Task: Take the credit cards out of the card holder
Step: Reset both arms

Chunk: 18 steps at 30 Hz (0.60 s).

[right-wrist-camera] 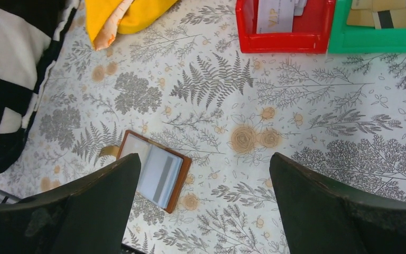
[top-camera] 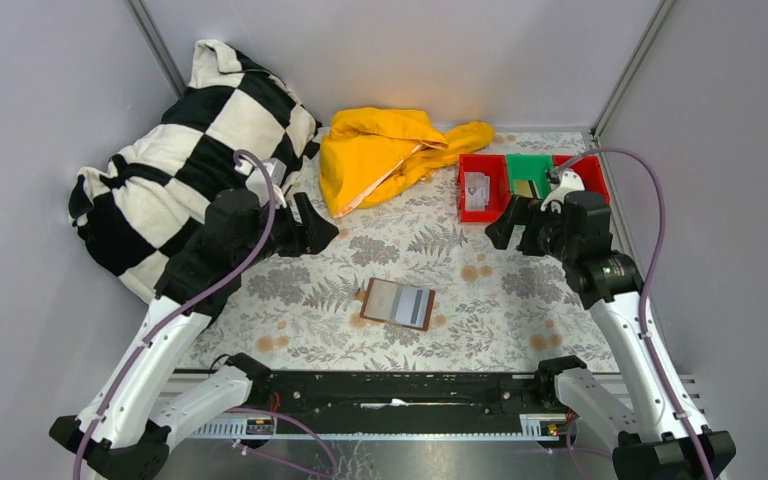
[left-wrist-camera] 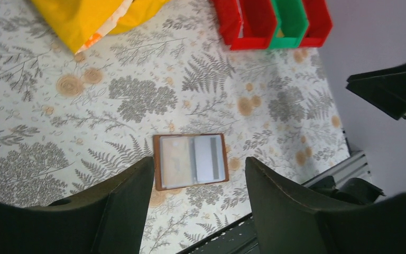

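Now wallet (top-camera: 397, 304) lies open on tablecloth (top-camera: 290, 290). Left gripper (top-camera: 315, 228) and right gripper (top-camera: 515, 232) both spread apart, empty. Cards (right-wrist-camera: 383, 16) lie in green bin (right-wrist-camera: 380, 42).

The card holder (left-wrist-camera: 191, 161) lies open on the fern-patterned worktop (left-wrist-camera: 111, 121), seen between the spread fingers of the left pincer (left-wrist-camera: 196, 182). Beyond lie red and green bins (left-wrist-camera: 251, 43) and a yellow cloth (left-wrist-camera: 84, 18).

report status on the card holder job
Open and empty: left end effector, right end effector. Brown card holder lying open flat, striped card in its pocket. Nothing in the way.
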Available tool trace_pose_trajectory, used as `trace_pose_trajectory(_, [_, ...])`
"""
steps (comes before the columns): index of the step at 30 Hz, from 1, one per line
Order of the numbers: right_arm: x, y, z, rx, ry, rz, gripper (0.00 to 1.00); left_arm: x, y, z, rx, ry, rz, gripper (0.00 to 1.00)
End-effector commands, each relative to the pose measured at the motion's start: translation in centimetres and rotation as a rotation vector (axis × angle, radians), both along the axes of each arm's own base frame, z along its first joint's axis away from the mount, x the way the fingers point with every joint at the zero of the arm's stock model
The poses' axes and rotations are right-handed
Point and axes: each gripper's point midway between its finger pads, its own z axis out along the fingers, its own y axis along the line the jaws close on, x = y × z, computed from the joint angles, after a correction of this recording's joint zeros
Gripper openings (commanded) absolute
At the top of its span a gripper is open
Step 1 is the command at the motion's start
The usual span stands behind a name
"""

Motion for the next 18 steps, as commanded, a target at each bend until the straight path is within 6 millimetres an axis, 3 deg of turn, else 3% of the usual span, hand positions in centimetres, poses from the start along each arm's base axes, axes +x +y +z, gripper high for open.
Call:
trace_pose_trajectory(1, [1.8,-0.4,1.9,0.031,-0.147,-0.056,1.00,1.0,0.7,-0.6,0.010,-0.039,0.055,0.67])
trace_pose_trajectory(9, [2.6,-0.5,1.5,0.045,-0.151,-0.085,1.00,0.0,1.7,0.6,-0.058,-0.131,0.091,0.68])
trace_pose_trajectory(12, [2.7,-0.8,1.1,0.043,-0.135,-0.108,1.00,-0.3,2.0,1.6,-0.076,-0.174,0.095,0.80])
trace_pose_trajectory(18, [2.3,-1.2,0.8,0.057,-0.138,-0.146,1.00,-0.2,2.5,2.3,-0.063,-0.210,0.107,0.82])
